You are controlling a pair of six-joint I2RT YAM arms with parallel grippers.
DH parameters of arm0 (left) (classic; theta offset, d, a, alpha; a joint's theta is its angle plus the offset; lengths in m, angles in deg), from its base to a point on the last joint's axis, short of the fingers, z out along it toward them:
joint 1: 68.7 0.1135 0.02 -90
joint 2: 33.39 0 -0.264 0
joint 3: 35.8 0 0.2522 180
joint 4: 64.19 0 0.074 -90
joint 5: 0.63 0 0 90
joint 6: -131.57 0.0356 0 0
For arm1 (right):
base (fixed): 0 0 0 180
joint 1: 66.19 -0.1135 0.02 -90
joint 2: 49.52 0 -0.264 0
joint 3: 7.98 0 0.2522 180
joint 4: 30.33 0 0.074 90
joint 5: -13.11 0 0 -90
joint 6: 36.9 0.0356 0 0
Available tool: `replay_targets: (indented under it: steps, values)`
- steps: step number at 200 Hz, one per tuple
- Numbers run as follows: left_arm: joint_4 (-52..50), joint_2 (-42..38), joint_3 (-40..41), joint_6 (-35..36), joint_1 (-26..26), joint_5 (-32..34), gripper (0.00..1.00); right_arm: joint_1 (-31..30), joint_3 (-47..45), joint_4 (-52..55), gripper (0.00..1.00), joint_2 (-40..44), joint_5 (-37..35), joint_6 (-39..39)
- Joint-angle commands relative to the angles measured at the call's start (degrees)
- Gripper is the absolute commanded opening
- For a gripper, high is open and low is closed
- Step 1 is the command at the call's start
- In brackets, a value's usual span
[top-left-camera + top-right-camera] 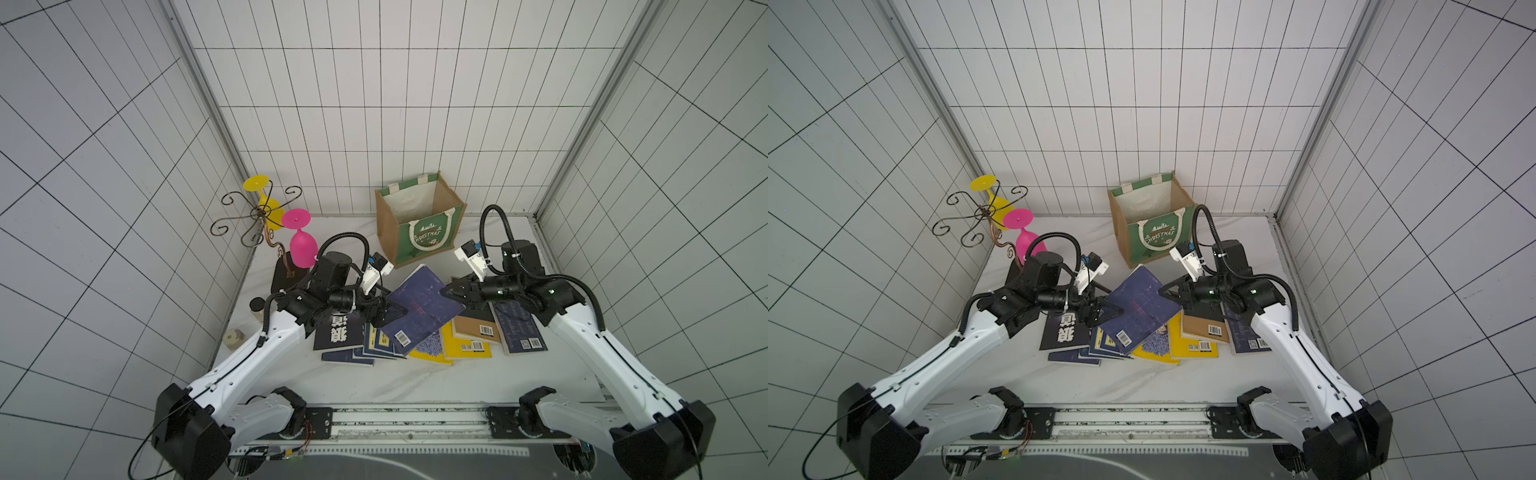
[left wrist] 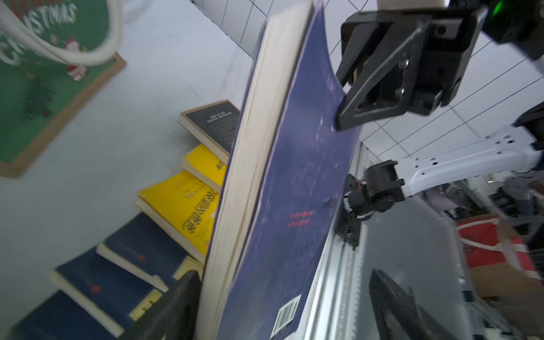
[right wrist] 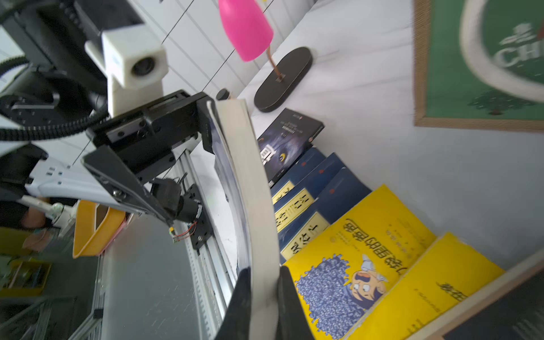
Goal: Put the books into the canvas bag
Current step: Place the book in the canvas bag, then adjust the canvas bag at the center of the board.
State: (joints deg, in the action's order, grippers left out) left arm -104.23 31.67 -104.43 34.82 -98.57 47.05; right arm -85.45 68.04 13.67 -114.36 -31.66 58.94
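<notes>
Raised navy book (image 1: 1138,313) pinched by right end effector (image 1: 1163,291) above other books (image 1: 1196,348).

"What stood at the left of both top views?"

"A scrolled wire stand (image 1: 259,213) on a dark oval base (image 1: 281,275). A pink goblet (image 1: 302,249) and a yellow goblet (image 1: 272,211) hung upside down from it."

"And lower down?"

"A small dark-lidded jar (image 1: 257,305) and a cream-coloured piece (image 1: 233,338), both near the left edge of the white marble table (image 1: 374,382)."

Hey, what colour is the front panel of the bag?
Green, with white lettering; the bag shows best in a top view.
</notes>
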Motion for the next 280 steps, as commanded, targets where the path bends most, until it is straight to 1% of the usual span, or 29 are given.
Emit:
replay_targets:
  steps: [1, 22, 47, 79, 100, 112, 145, 171, 187, 199, 218, 236, 253, 261, 280]
  values:
    - [2.2, 0.4, -4.1, -4.3, 1.9, 5.4, 0.97, 4.2, 11.8, -6.1, 0.00, -1.3, 0.4, 1.6]
    - [2.5, 2.8, -7.2, -7.5, 4.3, 8.6, 0.97, 7.4, 17.2, -6.0, 0.00, -4.3, -1.1, 1.8]
    - [0.7, 7.9, -14.5, -10.6, 5.4, 14.0, 0.97, 11.3, 23.4, -6.5, 0.00, -7.3, -3.4, 2.1]
    - [-2.2, 18.0, -25.3, -15.5, 5.6, 21.5, 0.97, 16.6, 33.5, -7.9, 0.00, -12.3, -6.6, 3.1]
    - [-2.9, 24.2, -31.7, -18.6, 5.6, 23.9, 0.97, 19.2, 40.0, -10.2, 0.00, -17.9, -4.8, 6.0]
    - [-3.3, 27.5, -34.8, -20.3, 5.6, 25.7, 0.98, 20.1, 43.1, -12.2, 0.00, -21.0, -3.6, 7.9]
    - [-6.5, 36.7, -44.0, -21.0, 5.6, 28.5, 0.97, 22.1, 50.9, -16.9, 0.00, -30.0, -1.4, 11.7]
    - [-7.3, 42.1, -49.5, -21.5, 5.5, 30.8, 0.97, 22.4, 58.4, -16.8, 0.00, -37.5, -1.1, 10.8]
    - [-8.6, 45.7, -53.2, -21.7, 5.6, 31.3, 0.92, 22.5, 62.3, -15.6, 0.00, -41.9, -1.7, 9.7]
    - [-10.2, 47.8, -55.7, -21.5, 5.5, 30.9, 0.91, 22.4, 65.8, -13.2, 0.00, -45.1, -1.0, 8.7]
    - [-11.0, 48.4, -55.7, -21.0, 5.5, 31.2, 0.91, 21.4, 68.4, -8.4, 0.00, -47.6, 1.0, 6.5]
    - [-10.4, 47.2, -53.0, -19.8, 5.5, 31.2, 0.92, 18.3, 67.1, -3.7, 0.00, -46.9, -1.0, 1.4]
    - [-10.1, 45.9, -50.0, -19.2, 5.9, 31.5, 0.91, 14.5, 63.7, -1.3, 0.00, -44.8, -3.3, -1.4]
    - [-9.8, 45.2, -48.8, -19.1, 6.2, 31.0, 0.90, 12.8, 61.7, -0.8, 0.00, -43.8, -4.0, -1.9]
    - [-10.5, 42.5, -45.8, -18.5, 7.0, 30.9, 0.90, 8.3, 56.2, -0.7, 0.00, -40.6, -6.5, -2.7]
